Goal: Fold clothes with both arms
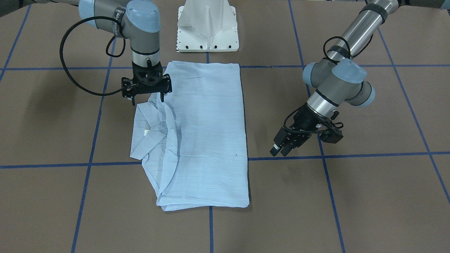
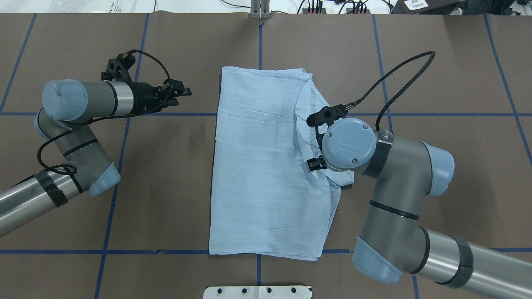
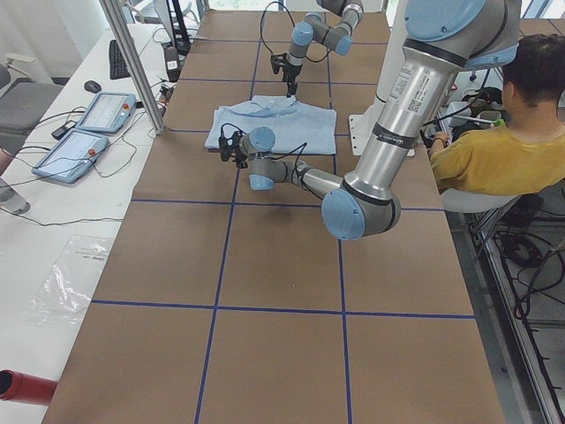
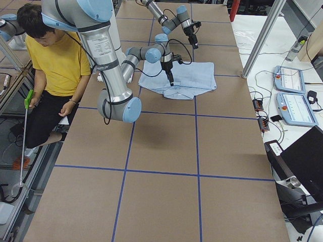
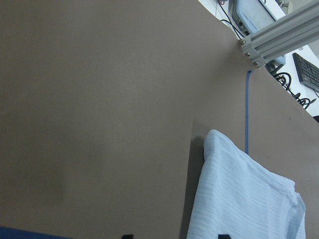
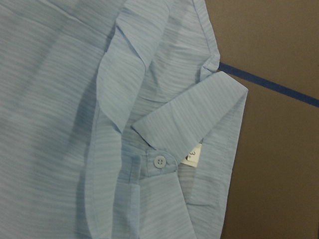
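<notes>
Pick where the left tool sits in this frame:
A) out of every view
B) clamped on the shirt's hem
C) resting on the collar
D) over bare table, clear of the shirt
D: in the front-facing view the left tool hangs over bare table, with a gap between it and the edge of the shirt.

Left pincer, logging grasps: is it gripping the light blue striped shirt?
No, the black two-finger left pincer hangs over bare brown table, apart from the light blue striped shirt.
</notes>
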`<state>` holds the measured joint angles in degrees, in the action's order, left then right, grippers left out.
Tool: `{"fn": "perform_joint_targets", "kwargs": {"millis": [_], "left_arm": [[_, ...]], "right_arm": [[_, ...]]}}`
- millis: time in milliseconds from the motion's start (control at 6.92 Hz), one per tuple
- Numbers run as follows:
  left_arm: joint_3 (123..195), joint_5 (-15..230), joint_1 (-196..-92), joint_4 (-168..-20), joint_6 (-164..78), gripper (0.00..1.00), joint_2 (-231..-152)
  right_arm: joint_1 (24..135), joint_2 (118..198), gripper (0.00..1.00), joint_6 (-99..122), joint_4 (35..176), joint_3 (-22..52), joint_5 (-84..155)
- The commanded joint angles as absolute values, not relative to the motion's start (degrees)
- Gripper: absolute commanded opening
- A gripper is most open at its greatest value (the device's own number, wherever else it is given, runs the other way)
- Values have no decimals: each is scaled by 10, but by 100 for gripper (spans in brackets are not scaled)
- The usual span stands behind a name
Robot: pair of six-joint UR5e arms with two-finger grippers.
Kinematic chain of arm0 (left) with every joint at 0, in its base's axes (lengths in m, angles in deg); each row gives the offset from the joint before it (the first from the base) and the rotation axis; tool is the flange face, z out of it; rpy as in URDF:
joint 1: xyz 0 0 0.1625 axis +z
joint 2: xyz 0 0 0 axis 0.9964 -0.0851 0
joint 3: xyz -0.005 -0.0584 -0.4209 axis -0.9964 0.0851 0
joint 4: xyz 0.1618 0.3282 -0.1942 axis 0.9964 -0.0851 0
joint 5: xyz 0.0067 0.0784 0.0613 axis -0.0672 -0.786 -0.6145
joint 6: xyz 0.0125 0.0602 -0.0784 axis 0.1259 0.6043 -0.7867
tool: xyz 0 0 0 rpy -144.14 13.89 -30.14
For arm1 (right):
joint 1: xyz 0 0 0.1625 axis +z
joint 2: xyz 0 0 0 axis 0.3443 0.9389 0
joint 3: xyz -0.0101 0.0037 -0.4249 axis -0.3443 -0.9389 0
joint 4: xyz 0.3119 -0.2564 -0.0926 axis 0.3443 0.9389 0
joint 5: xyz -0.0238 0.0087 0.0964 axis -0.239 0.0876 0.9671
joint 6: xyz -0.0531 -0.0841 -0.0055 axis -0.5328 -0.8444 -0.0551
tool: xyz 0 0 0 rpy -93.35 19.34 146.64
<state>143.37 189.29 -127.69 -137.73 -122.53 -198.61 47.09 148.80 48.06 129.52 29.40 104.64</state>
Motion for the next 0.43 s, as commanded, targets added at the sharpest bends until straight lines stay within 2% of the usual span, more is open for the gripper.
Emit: {"fn": "perform_joint_targets", "kwargs": {"millis": [0, 289], "left_arm": [[1432, 1893, -1274, -1377, -1225, 65, -1986], [1432, 1893, -1272, -1377, -1226, 65, -1986]], "right_arm": [[472, 1429, 100, 480, 1295, 212, 1044], [472, 1427, 100, 481, 1240, 171, 1044]]}}
